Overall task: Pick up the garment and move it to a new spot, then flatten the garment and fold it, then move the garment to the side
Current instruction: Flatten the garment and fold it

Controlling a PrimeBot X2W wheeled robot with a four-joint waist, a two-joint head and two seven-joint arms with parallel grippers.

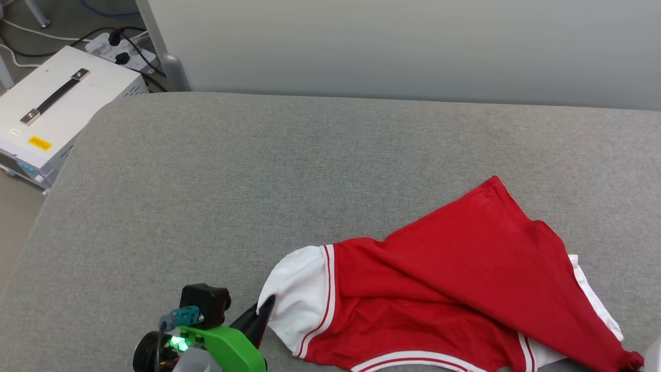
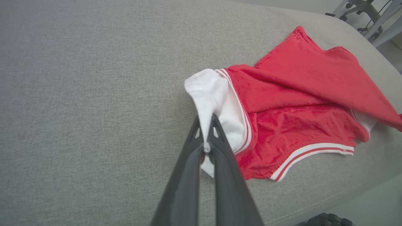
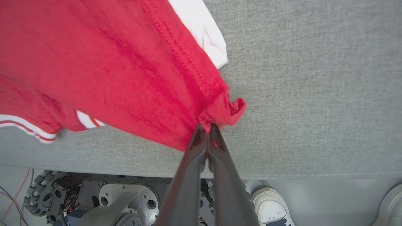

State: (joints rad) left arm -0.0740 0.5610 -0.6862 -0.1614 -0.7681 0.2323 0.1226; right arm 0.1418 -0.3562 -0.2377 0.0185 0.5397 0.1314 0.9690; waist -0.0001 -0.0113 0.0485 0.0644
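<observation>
A grey table (image 1: 217,196) covered in coarse woven fabric fills the foreground. Its corners are rounded and a stitched seam runs along its front edge. Behind its far edge stands a smooth pale partition (image 1: 413,46). Off the far left corner, a white metal box (image 1: 57,103) with a black strap handle sits on the floor. The yellow label (image 1: 40,143) on the box carries writing too small to read. A white power strip (image 1: 121,49) with black plugs lies just beyond the box.

The garment (image 1: 454,289) lies rumpled near the front edge, toward the right front corner. It is soft red knit with white short sleeves. White bands with a thin red stripe trim the sleeve and the collar (image 2: 311,153). One red flap is folded over the body into a rough triangle that peaks toward the far edge. No print can be read on the cloth facing up.

The left gripper (image 2: 206,121) is at the garment's left end. Its dark tapered fingers are clamped on the edge of the white sleeve (image 2: 207,91), which bunches up between them. The right gripper (image 3: 206,127) is at the garment's right end, close to the front edge. Its fingers are pressed together on a gathered corner of the red hem (image 3: 226,110).

Below the front edge the robot's wheeled base (image 3: 94,201) is visible, with a person's white shoe (image 3: 270,205) beside it.
</observation>
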